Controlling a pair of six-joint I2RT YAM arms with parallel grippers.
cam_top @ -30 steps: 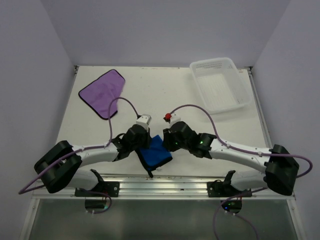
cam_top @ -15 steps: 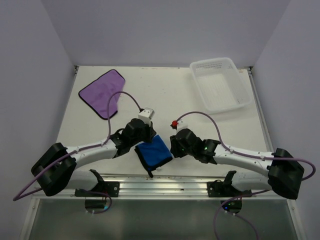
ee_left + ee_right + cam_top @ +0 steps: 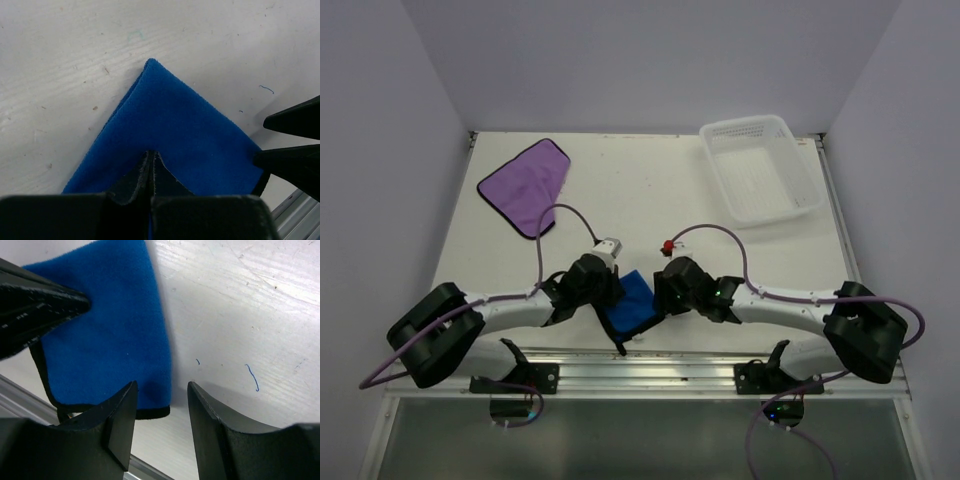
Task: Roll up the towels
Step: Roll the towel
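The blue towel (image 3: 185, 135) is seen folded and lying flat on the white counter (image 3: 650, 190) near its front edge, between the two arms. The left fingers (image 3: 132, 185) are closed tight, with their tips pressed together and set on the towel's near side; whether cloth is pinched between them cannot be told. The right fingers (image 3: 120, 415) are spread apart, one tip over the towel's dark-hemmed corner, the other over bare counter just beside it. The purple towel (image 3: 525, 185) is laid out flat at the far left, well apart, and a white perforated basket (image 3: 745, 127) is placed at the far right.
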